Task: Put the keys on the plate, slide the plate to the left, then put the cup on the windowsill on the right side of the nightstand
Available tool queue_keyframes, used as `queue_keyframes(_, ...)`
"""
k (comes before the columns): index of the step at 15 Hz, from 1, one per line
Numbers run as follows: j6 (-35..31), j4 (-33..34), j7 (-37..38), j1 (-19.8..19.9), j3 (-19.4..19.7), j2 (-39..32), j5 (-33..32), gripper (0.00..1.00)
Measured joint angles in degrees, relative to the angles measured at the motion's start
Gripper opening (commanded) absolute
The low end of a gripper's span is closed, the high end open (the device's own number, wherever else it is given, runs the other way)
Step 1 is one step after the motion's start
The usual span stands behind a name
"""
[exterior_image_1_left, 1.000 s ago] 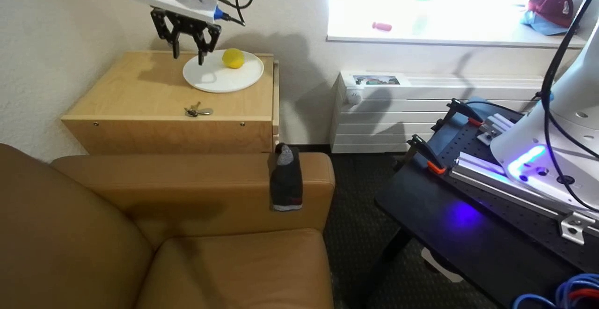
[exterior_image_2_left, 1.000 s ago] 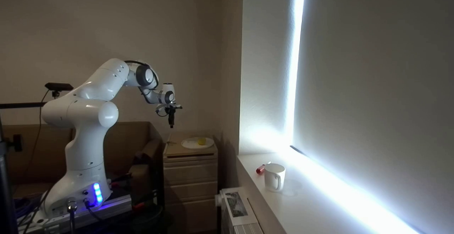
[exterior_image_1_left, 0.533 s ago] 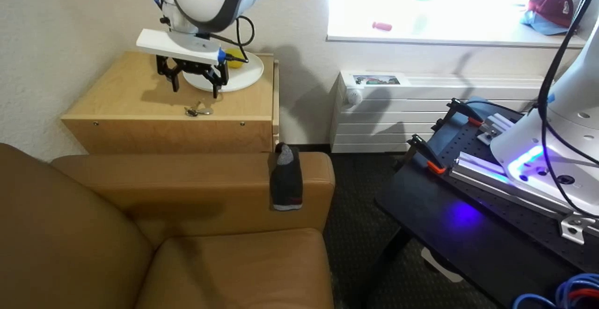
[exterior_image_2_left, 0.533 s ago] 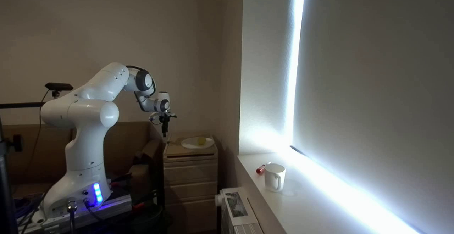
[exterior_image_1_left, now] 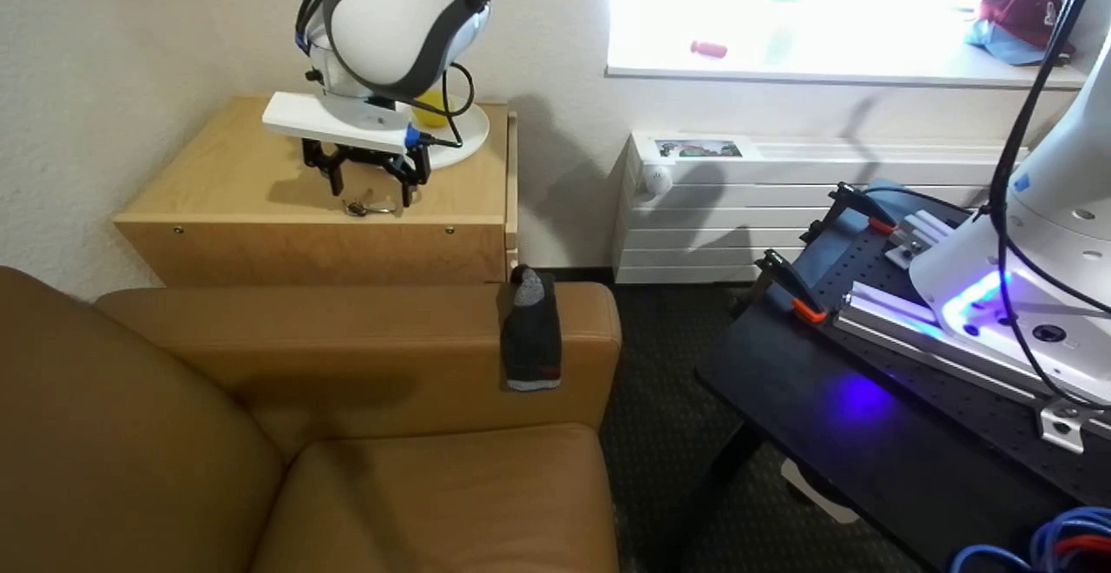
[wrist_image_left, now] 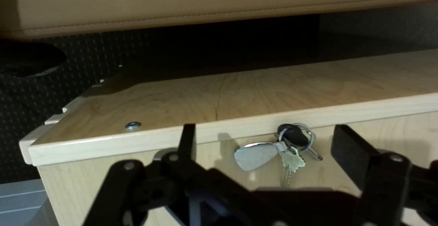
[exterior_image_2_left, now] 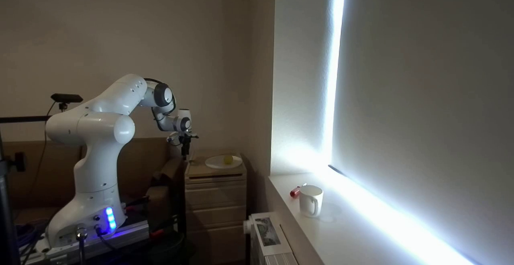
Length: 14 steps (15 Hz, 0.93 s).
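Robotiq gripper (exterior_image_1_left: 371, 195), one: we find it released and spread wide, low over the nightstand (exterior_image_1_left: 226, 178), its fingers (wrist_image_left: 354, 155) at nine and three o'clock of the keys (wrist_image_left: 281, 146) in the wrist view.
Keys, one bunch, flat silver tag (wrist_image_left: 256, 155) attached: lying on the nightstand top, close to its edge nearest the brown leather couch (exterior_image_1_left: 347, 408).
Plate (exterior_image_1_left: 469, 135), round, flat, white, part hidden by the Panda arm (exterior_image_1_left: 382, 26) in an exterior view: on the same top, at one o'clock from the keys there, bearing a yellow ball-like fruit (exterior_image_2_left: 228, 159).
Mug (exterior_image_2_left: 310, 201), white, upright: on the windowsill (exterior_image_2_left: 337, 241) in an exterior view; near it, at ten o'clock, we list a small red item (exterior_image_2_left: 295, 192).
Sock (exterior_image_1_left: 531, 334), dark: draped on that couch, at four o'clock from the keys.
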<state>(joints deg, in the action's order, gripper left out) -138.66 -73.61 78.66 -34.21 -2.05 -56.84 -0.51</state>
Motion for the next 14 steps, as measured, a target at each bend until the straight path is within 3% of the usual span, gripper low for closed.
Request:
queue_keyframes(6,-2.54,1.00,6.15,-0.05,0.10,-1.93,0.31,1.00)
queue_keyframes(11,-8.66,0.87,6.58,-2.20,1.81,-2.50,-2.82,1.00)
queue_keyframes(14,-8.69,0.87,6.61,-3.12,2.61,-2.51,-3.60,1.00)
